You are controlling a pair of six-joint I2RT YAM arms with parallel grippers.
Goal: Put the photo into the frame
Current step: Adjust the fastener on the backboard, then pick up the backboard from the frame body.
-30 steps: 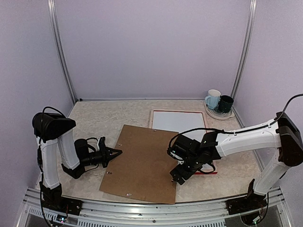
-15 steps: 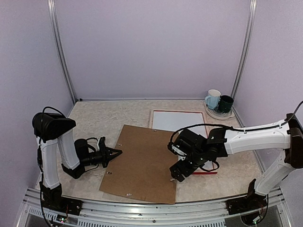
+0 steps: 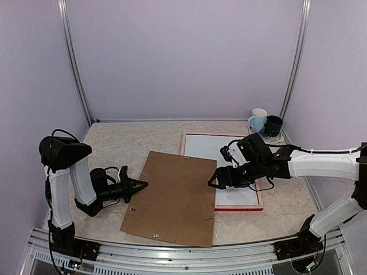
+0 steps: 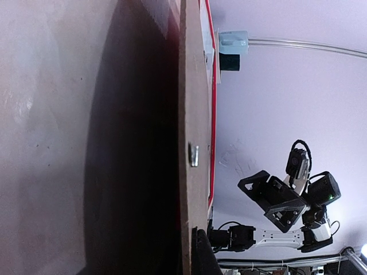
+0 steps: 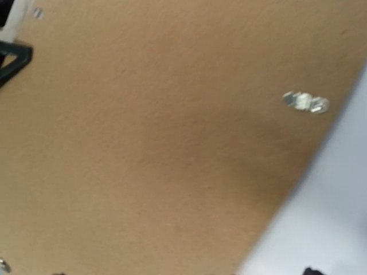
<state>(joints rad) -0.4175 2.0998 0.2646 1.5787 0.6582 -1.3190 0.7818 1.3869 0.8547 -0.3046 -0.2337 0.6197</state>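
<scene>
While the left fingers [image 3: 137,185] pinch an edge of the backing board [image 3: 172,197] and the right fingers [image 3: 214,183] are open, the frame [image 3: 239,208] shows only white, so the photo seems not yet inserted

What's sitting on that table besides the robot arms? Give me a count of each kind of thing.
Mugs: 2, pale mug and dark mug
Dish under the mugs: 1
Brown board: 1
Red frame: 1
Total: 5
</scene>
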